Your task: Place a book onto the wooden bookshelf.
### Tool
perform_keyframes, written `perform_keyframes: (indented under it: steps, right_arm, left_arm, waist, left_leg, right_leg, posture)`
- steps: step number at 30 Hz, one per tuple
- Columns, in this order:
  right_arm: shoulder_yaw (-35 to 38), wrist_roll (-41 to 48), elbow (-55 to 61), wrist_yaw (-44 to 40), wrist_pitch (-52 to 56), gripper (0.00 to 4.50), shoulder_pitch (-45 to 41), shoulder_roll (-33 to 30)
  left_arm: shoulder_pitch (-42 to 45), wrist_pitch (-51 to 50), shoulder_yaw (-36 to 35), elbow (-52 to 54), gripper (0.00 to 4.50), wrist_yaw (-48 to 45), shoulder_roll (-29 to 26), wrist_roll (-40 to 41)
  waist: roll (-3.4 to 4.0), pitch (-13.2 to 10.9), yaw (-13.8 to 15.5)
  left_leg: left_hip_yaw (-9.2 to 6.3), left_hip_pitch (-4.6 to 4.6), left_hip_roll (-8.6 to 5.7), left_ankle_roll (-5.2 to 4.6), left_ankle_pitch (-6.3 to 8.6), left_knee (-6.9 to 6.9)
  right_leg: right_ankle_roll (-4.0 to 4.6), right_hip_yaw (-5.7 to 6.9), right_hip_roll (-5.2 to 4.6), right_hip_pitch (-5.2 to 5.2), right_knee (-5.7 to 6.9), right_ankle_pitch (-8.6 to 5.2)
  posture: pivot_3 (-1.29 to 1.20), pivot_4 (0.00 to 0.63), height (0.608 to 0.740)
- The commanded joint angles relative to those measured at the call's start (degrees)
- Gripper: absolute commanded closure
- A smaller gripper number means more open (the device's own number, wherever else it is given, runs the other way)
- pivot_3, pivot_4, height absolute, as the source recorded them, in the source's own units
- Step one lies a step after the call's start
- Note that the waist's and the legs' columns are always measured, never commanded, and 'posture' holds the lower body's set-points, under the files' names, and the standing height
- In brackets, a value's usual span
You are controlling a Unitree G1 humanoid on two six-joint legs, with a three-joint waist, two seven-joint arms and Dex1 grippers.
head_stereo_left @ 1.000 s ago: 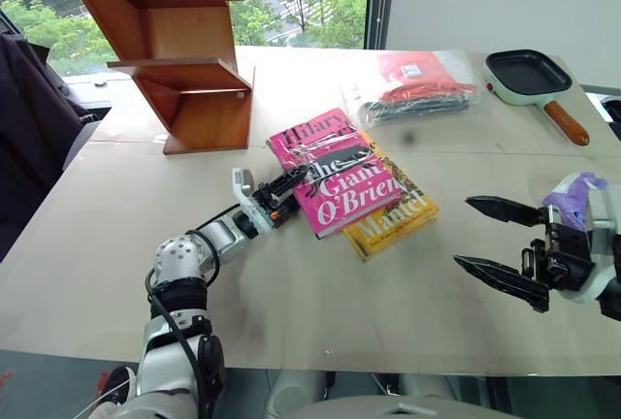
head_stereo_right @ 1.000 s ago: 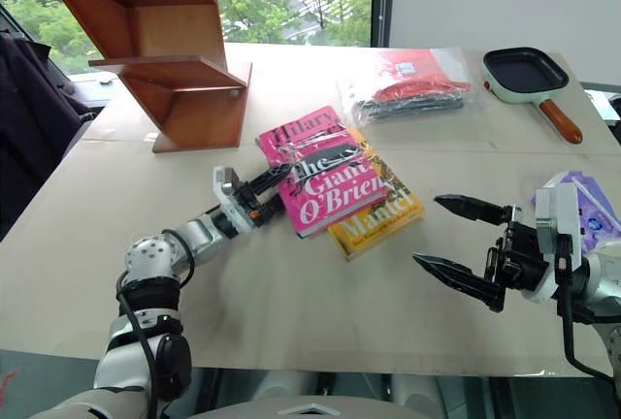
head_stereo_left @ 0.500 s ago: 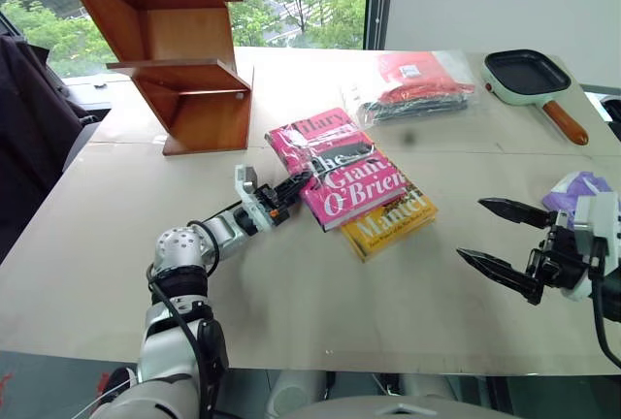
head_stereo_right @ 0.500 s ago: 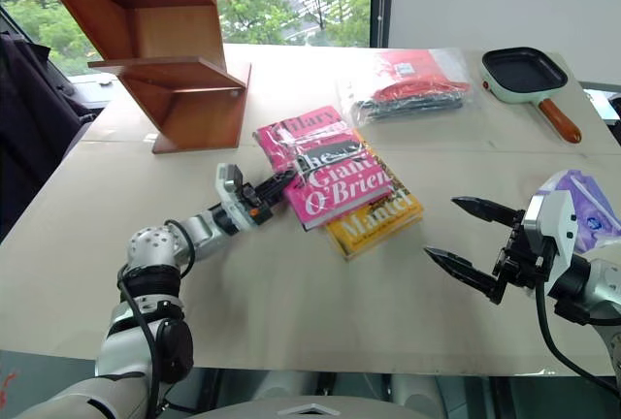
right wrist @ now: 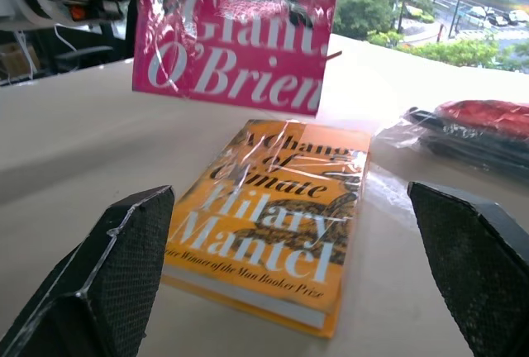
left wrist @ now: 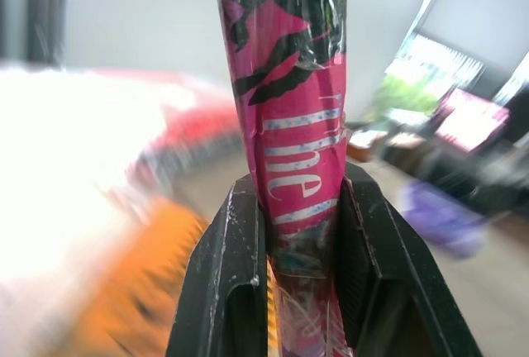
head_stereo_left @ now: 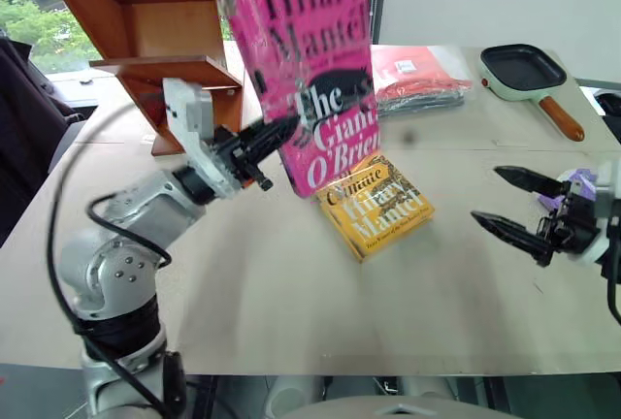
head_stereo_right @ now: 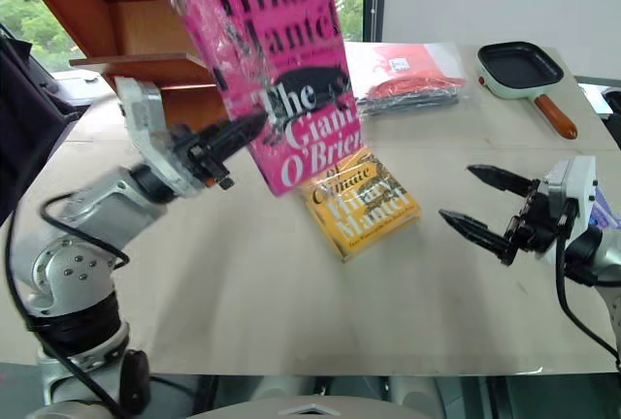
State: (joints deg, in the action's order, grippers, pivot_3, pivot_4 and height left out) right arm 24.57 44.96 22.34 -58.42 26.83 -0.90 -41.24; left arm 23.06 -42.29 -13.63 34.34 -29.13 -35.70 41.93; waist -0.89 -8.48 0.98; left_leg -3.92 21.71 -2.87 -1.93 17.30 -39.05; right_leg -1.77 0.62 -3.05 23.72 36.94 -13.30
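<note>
From the head views, my left tool [head_stereo_left: 277, 133] is clamped on the book [head_stereo_left: 310, 70], holding it upright above the bench [head_stereo_left: 291, 283], beside the wooden bookshelf [head_stereo_left: 155, 41], ready to shelve. My left wrist view shows both fingers [left wrist: 227, 291] pinching its spine side. In my right wrist view, the right tool [right wrist: 297, 274] stands wide apart to the right of the yellow book [right wrist: 273, 216], holding nothing.

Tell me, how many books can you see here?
2. The pink book is held upright in the left pincer; the yellow book lies flat on the table.
</note>
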Motion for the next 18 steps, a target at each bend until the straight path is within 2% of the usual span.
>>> perform_keyframes:
  steps: [1, 3, 5, 8, 10, 13, 18]
  right_arm:
    - [-0.05, 0.46, -6.20, -4.07, -2.39, 0.00, -5.25, -1.83]
    - [-0.21, 2.47, -10.70, -6.49, -1.70, 0.00, -9.90, -2.31]
    - [-0.67, 3.75, -13.87, -8.44, -1.37, 0.00, -13.94, -2.12]
    - [-2.22, 4.71, -16.89, -10.69, -0.47, 0.00, -19.06, -1.84]
    - [-3.36, 5.10, -18.37, -11.49, -0.02, 0.00, -21.89, -1.25]
    - [-5.28, 4.19, -20.08, -12.40, -0.56, 0.00, -24.93, -0.29]
    - [-7.08, 3.75, -21.86, -12.91, -0.87, 0.00, -28.73, 1.22]
  left_arm:
    - [3.95, 10.20, 10.50, 4.39, 4.03, -1.77, -12.23, -21.23]
    - [8.91, 13.57, 13.51, 2.56, 4.03, 0.70, -19.54, -32.79]
    - [11.55, 15.78, 13.62, 0.25, 4.03, 3.46, -23.77, -40.83]
    - [11.80, 18.78, 12.07, -3.10, 4.03, 5.36, -29.81, -51.13]
    - [8.79, 20.97, 11.01, -5.41, 4.03, 4.28, -34.63, -56.91]
    - [3.57, 23.30, 8.79, -8.27, 4.03, 2.82, -38.20, -61.11]
    - [-0.11, 25.48, 5.15, -13.26, 4.03, 0.09, -39.72, -63.07]
  waist:
    - [0.07, -0.08, -0.07]
    - [0.09, -0.18, -0.11]
    - [0.15, -0.27, -0.24]
    - [0.16, -0.28, -0.34]
    - [0.14, -0.33, -0.38]
    - [0.17, -0.35, -0.24]
    - [0.01, -0.51, 0.07]
  left_leg:
    - [0.03, -0.01, -0.01, 0.00, 0.00, 0.05]
    - [0.04, -0.01, 0.00, -0.01, 0.00, 0.12]
    - [0.06, 0.00, 0.00, -0.02, -0.01, 0.16]
    - [0.10, -0.01, 0.03, -0.03, -0.01, 0.42]
    - [0.13, 0.04, 0.05, -0.02, -0.01, 0.54]
    - [0.18, 0.14, 0.05, -0.03, -0.01, 0.66]
    - [0.13, 0.28, 0.05, -0.04, -0.01, 0.51]
  right_leg:
    - [0.00, -0.02, 0.00, 0.01, -0.02, 0.00]
    - [0.00, -0.02, 0.04, 0.02, -0.06, 0.00]
    - [0.00, -0.03, 0.05, 0.03, -0.09, 0.00]
    - [-0.01, -0.06, 0.05, 0.09, -0.21, 0.00]
    - [-0.01, -0.06, 0.07, 0.23, -0.26, -0.01]
    - [-0.01, -0.11, 0.05, 0.40, -0.26, -0.01]
    - [-0.01, -0.04, -0.01, 0.45, -0.21, -0.01]
  posture:
    - [0.00, 0.150, 0.720]
    - [0.00, 0.150, 0.720]
    - [0.00, 0.150, 0.720]
    - [0.00, 0.150, 0.720]
    - [0.00, 0.150, 0.720]
    - [0.00, 0.150, 0.720]
    - [0.00, 0.150, 0.720]
